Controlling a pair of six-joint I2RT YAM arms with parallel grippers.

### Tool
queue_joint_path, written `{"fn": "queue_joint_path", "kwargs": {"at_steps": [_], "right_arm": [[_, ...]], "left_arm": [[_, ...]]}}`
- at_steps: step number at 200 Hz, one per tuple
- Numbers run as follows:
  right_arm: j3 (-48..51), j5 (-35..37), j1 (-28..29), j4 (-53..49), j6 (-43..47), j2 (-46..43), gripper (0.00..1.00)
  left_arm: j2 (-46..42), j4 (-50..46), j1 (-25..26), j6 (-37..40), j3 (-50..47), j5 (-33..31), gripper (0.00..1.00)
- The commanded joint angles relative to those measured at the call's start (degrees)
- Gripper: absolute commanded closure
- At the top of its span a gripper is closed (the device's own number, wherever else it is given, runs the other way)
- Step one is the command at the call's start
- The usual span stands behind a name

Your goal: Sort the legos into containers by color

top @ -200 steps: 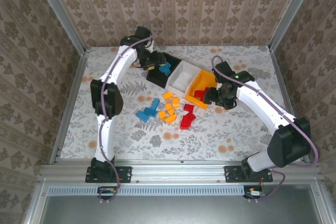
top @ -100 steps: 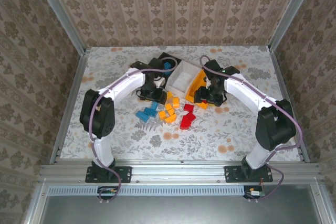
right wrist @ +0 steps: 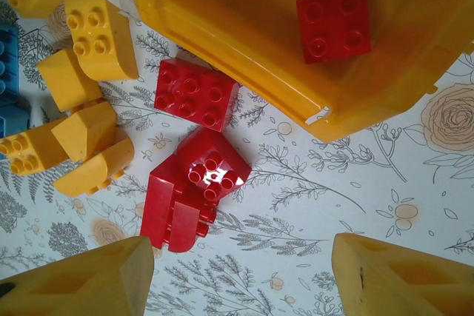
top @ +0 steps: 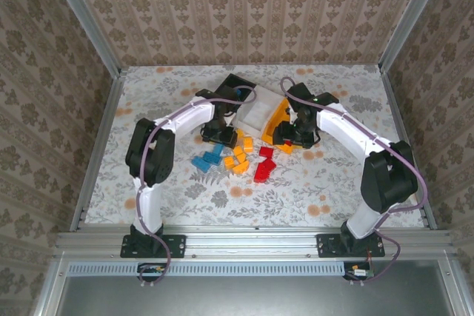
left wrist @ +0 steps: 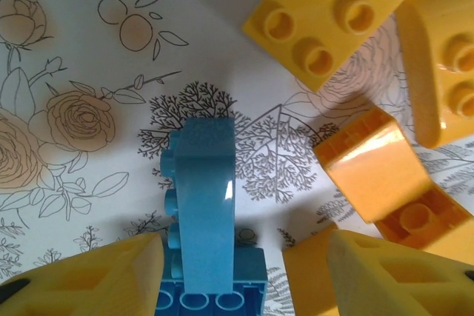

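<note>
left pincer [left wrist: 229, 279]: open, straddling a blue lego [left wrist: 204, 205] on the table, gripping nothing yet
left risk: an orange brick [left wrist: 370, 168] sits just beside one finger, so it could get shoved or pinched along
right pincer [right wrist: 241, 279]: wide open, empty, above the red legos [right wrist: 192, 190]
right risk: the reds huddle near the orange-yellow bin [right wrist: 222, 27], so it might grab two or bump the wall

Both arms arch in over the floral desk [top: 333, 183]. The left hand [top: 221, 137] hangs low by the blue legos [top: 207, 158], right beside the orange-yellow legos [top: 238, 158]. The right hand [top: 286, 138] sits at the near end of the orange-yellow bin [top: 275, 115], with the red legos [top: 263, 168] close by. The white bin [top: 258, 112] stands between that one and the black bin [top: 238, 81].
</note>
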State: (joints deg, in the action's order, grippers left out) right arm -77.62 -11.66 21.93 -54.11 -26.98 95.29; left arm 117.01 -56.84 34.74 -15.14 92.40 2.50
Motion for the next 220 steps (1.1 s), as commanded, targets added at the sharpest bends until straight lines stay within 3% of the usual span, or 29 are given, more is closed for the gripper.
{"fn": "queue_joint_path", "kwargs": {"at_steps": [1, 44, 132, 187, 220], "right_arm": [[0.9, 0.1, 0.2, -2.2, 0.8, -3.1, 0.34], [2.8, 0.7, 0.2, -2.5, 0.5, -5.6, 0.34], [4.5, 1.7, 0.2, -0.8, -1.8, -6.7, 0.34], [5.6, 1.6, 0.2, 2.0, -3.6, -6.1, 0.34], [6.3, 1.3, 0.2, 2.7, -4.3, -5.6, 0.34]], "left_arm": [[1.9, 0.1, -0.8, 0.7, 1.1, -2.4, 0.42], [2.7, 1.6, -2.7, 0.0, -0.3, -2.6, 0.53], [3.3, 2.3, -4.7, 0.8, -1.7, 2.2, 0.86], [0.1, -0.1, -8.4, -1.7, 1.9, 5.8, 0.87], [-0.9, 0.3, -14.2, -6.5, 7.9, 11.3, 0.86]]}}
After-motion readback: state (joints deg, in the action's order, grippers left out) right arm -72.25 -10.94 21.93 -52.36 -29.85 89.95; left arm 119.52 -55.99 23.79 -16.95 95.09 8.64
